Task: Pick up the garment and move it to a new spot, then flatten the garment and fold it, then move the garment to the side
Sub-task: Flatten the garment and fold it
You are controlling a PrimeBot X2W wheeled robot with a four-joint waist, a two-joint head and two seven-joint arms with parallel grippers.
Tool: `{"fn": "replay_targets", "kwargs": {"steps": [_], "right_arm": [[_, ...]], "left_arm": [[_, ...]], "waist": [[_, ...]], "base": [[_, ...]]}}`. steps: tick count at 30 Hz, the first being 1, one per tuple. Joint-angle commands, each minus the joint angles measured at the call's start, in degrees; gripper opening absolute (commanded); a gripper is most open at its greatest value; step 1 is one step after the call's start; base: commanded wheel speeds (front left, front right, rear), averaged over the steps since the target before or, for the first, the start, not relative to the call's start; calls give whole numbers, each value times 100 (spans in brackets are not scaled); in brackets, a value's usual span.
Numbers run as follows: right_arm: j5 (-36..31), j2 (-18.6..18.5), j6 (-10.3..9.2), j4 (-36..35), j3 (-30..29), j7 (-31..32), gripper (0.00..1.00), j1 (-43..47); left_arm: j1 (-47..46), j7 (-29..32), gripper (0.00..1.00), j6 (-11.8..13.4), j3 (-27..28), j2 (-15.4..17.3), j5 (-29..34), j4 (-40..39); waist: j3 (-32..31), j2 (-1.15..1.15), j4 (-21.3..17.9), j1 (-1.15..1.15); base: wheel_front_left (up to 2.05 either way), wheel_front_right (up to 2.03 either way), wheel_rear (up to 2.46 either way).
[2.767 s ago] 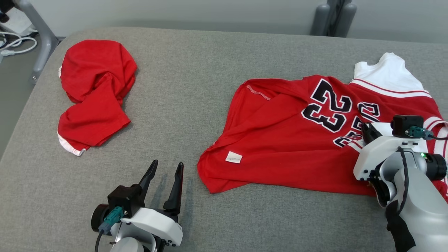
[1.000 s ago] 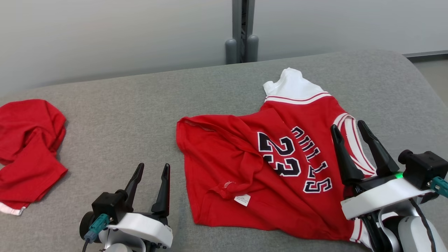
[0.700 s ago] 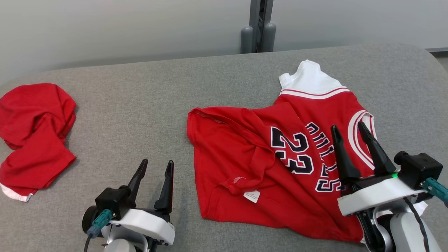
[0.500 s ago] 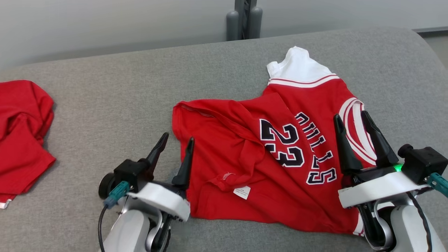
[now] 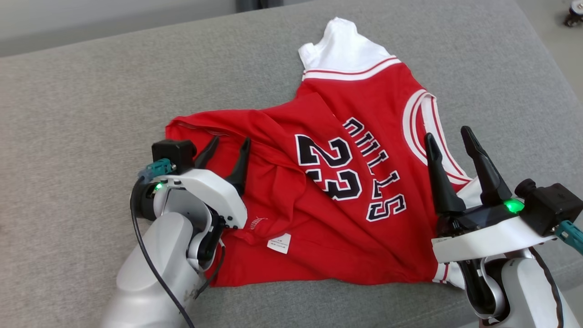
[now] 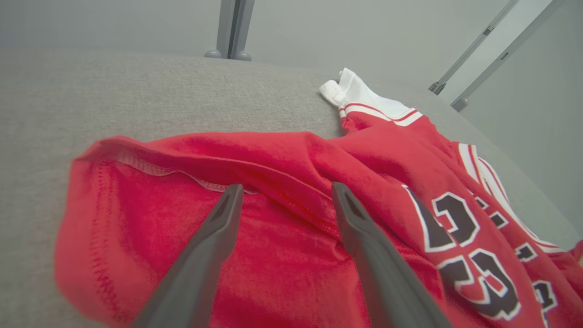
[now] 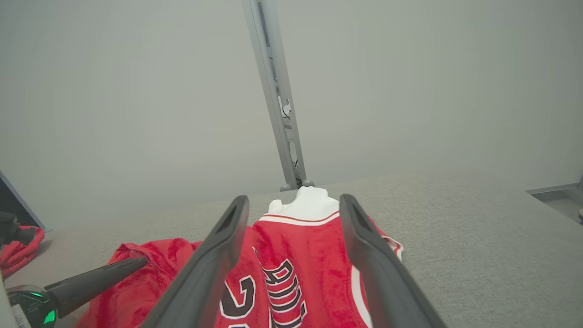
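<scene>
The garment (image 5: 364,114) is a red jersey with a black "23", lettering and white trim. It lies rumpled on the grey padded table (image 5: 91,91), its white shoulder strap pointing away from me. My left gripper (image 5: 231,139) stands open over the garment's left hem. In the left wrist view the left gripper (image 6: 288,187) has its tips low over a folded hem seam of the garment (image 6: 136,205). My right gripper (image 5: 446,132) is open above the jersey's right side, near the white armhole band. The right wrist view shows the right gripper (image 7: 294,198) above the garment (image 7: 296,255).
The table's rounded right edge drops to the floor, where a small caster (image 5: 575,13) sits at the far right. A grey post (image 7: 278,105) stands behind the table. Another red cloth (image 7: 18,255) lies at the far left in the right wrist view.
The head camera has tilted down and shifted, so the other red cloth has left its view. My left arm has reached forward and right over the jersey's left hem. My left gripper stays open, and my right gripper has opened.
</scene>
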Motion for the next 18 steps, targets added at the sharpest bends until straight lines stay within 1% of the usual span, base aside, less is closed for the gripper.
{"fn": "replay_targets", "kwargs": {"steps": [1, 3, 5, 8, 13, 14, 15, 16, 18], "right_arm": [[4, -27, -2, 24, -27, -62, 100, -28], [-3, -24, -2, 53, -37, -111, 100, -20], [-10, -26, -2, 95, -63, -141, 100, -19], [-5, -26, -2, 150, -108, -172, 100, -33], [0, -26, -2, 219, -124, -233, 100, -83], [9, -26, -2, 229, -124, -245, 100, -86], [15, -26, -2, 240, -129, -254, 100, -88], [15, -26, -2, 252, -133, -267, 100, -84], [-5, -26, -2, 295, -139, -293, 100, -83]], "left_arm": [[-138, 26, 100, 47, 7, 30, -63, 57], [-260, 7, 100, 59, -9, 29, -219, 139], [-343, -21, 100, -5, -33, 29, -387, 190], [-438, -50, 100, -20, -89, 30, -606, 255], [-580, -33, 100, 123, -184, 29, -683, 465], [-594, -19, 86, 132, -201, 28, -698, 511], [-607, 1, 20, 140, -216, 29, -714, 547], [-619, 29, 0, 148, -232, 30, -747, 592], [-673, 24, 0, 123, -271, 29, -768, 691]], "waist": [[102, 0, -104, 0], [136, 0, -139, 0], [160, 0, -166, 0], [182, 0, -187, 0], [195, 0, -214, 0], [193, 0, -217, 0], [192, 0, -217, 0], [189, 0, -214, 0], [186, 0, -192, 0]], "base": [[0, 0, 0], [0, 0, 0], [0, 0, 0], [0, 0, 0], [0, 0, 0], [0, 0, 0], [0, 0, 0], [0, 0, 0], [0, 0, 0]]}}
